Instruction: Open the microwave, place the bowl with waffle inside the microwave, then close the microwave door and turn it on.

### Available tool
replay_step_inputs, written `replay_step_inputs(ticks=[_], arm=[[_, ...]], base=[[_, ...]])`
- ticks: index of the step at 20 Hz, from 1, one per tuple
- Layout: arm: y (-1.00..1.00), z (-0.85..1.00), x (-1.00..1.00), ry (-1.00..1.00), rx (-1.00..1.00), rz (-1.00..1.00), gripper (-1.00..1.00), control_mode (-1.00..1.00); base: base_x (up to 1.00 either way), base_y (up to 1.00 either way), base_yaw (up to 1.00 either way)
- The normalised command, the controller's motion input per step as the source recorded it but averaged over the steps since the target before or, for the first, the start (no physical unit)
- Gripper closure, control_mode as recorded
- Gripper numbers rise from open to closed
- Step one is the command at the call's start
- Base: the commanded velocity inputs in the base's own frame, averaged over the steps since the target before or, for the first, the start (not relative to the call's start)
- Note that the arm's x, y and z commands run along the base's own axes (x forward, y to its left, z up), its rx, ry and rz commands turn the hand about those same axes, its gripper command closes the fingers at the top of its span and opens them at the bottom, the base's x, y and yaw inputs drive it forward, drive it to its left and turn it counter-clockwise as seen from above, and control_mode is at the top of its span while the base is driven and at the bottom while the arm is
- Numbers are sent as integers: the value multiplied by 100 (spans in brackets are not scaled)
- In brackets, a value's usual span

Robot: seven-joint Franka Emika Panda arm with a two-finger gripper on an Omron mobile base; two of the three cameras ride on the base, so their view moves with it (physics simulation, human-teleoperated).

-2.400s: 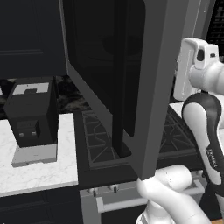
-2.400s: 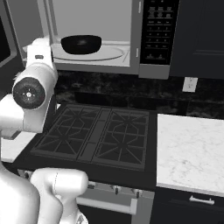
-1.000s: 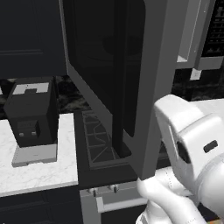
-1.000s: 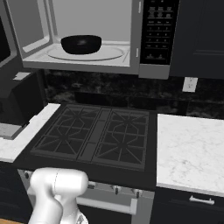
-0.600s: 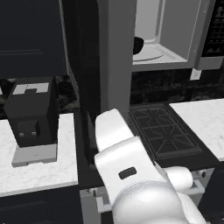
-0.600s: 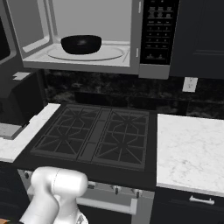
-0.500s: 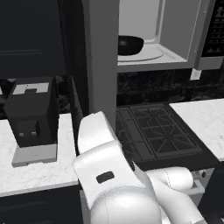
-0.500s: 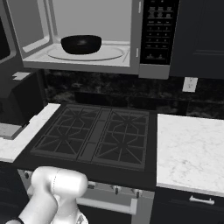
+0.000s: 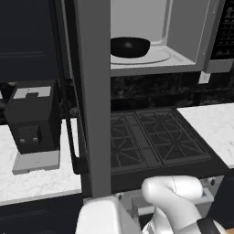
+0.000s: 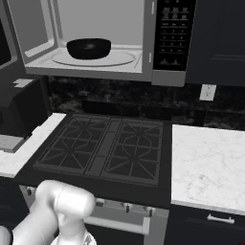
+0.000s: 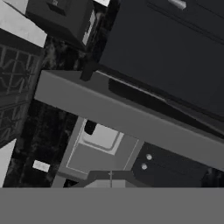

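Microwave door (image 9: 93,91) swung open, dark bowl with waffle (image 10: 89,48) inside the microwave (image 10: 103,38) on its turntable, tool state cannot be told.

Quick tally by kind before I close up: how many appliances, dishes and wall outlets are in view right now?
Appliances: 3 - grey steel microwave with its door swung open, black gas stovetop, small black boxy coffee machine
Dishes: 1 - small round dark bowl on the microwave's turntable
Wall outlets: 2 - white outlets
Total: 6
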Motion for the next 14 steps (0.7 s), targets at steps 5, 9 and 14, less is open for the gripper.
replay_step_inputs(ticks=[5, 9, 14], arm=[[57, -12, 5, -1, -2, -6, 100, -100], [100, -43, 76, 2, -11, -9, 100, -100], [90, -37, 84, 2, -9, -6, 100, -100]], base=[[0, 0, 0], [0, 0, 0], [0, 0, 0]])
